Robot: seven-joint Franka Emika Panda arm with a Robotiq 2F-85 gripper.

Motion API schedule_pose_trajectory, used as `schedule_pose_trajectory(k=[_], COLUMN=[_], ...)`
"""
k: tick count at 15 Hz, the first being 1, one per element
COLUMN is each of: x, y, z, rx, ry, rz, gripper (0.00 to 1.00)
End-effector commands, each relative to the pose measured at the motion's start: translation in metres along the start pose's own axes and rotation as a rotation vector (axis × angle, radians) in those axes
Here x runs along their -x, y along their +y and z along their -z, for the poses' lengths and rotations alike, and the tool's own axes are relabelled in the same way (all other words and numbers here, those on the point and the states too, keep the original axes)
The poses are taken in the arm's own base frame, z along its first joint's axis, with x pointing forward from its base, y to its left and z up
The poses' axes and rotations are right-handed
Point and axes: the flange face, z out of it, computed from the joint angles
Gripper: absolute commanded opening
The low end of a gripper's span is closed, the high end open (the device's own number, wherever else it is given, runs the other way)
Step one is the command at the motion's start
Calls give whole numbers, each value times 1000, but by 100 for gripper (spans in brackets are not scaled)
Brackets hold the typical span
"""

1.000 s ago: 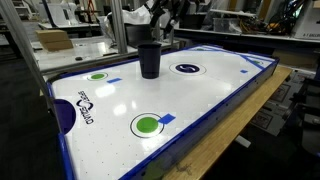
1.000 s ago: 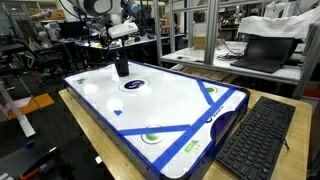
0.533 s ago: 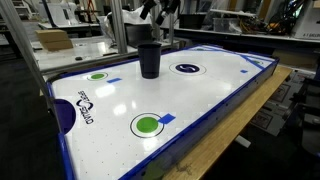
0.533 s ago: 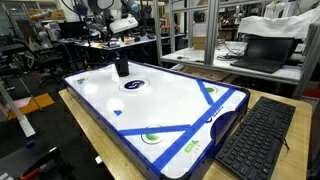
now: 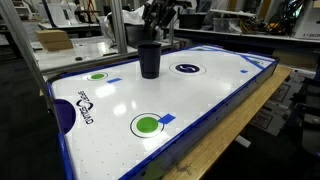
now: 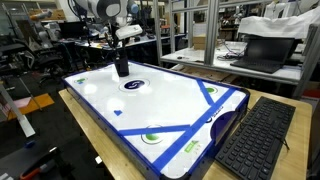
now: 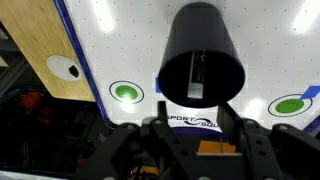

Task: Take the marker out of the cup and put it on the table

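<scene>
My white air-hockey table (image 5: 205,100) fills most of the frame. The black cup (image 5: 149,58) stands upright on it at the upper middle. My pincer (image 7: 192,128) hangs over the cup's mouth, fingers spread wide — pinching nothing. The marker (image 7: 197,72) sits inside the cup — dimly seen in the wrist view.

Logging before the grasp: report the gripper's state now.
Gripper: open, holding nothing, above the black cup, marker inside it.

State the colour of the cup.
The cup is plain black; it shows best in the wrist view.
</scene>
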Motion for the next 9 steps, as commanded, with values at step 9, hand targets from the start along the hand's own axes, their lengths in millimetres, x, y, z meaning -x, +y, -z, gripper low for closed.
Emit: schedule_pose_trajectory(k=[9], x=[3], y=[5], z=[-32], rx=[-103], ry=[4], rz=[22], gripper=[41])
